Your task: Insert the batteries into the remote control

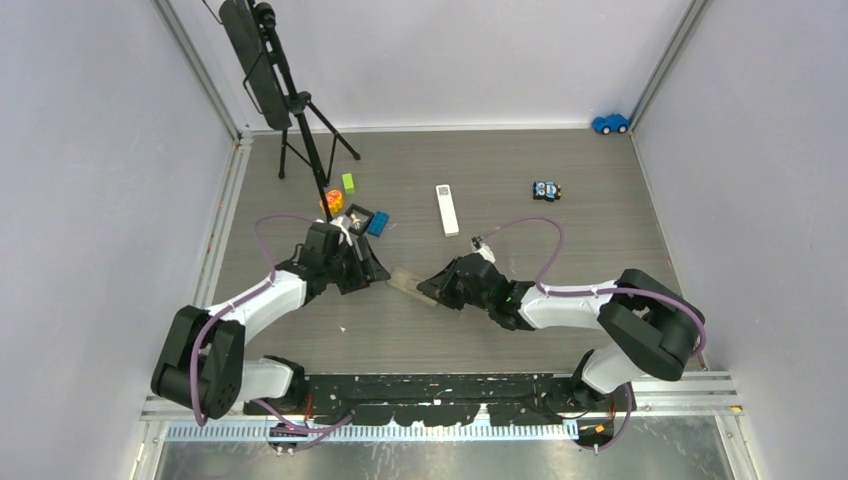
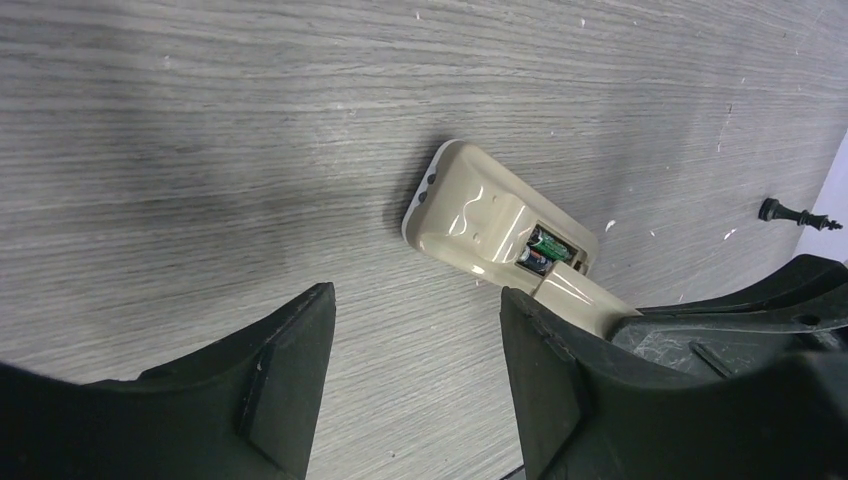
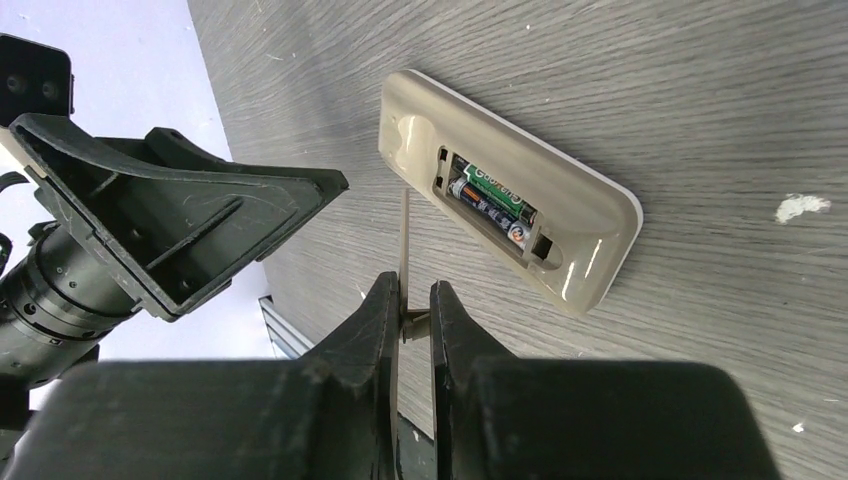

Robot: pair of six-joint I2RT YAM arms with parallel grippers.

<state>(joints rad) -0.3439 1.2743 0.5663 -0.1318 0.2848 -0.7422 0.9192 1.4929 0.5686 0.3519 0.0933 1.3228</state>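
- Two batteries [image 3: 490, 200] lie side by side in the open compartment of the beige remote [image 3: 575, 205], which rests back-up on the table [image 3: 700, 80].
- One's green label carries white lettering too small to read.
- The right gripper [image 3: 412, 300] pinches a thin cover [image 3: 403, 240], seen edge-on, its jaws nearly closed.
- The left gripper [image 2: 417, 295] gapes wide and empty near the remote.
- The remote's button side is hidden.

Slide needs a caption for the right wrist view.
Right gripper pinches thin beige cover beside beige remote holding one green and one dark battery.
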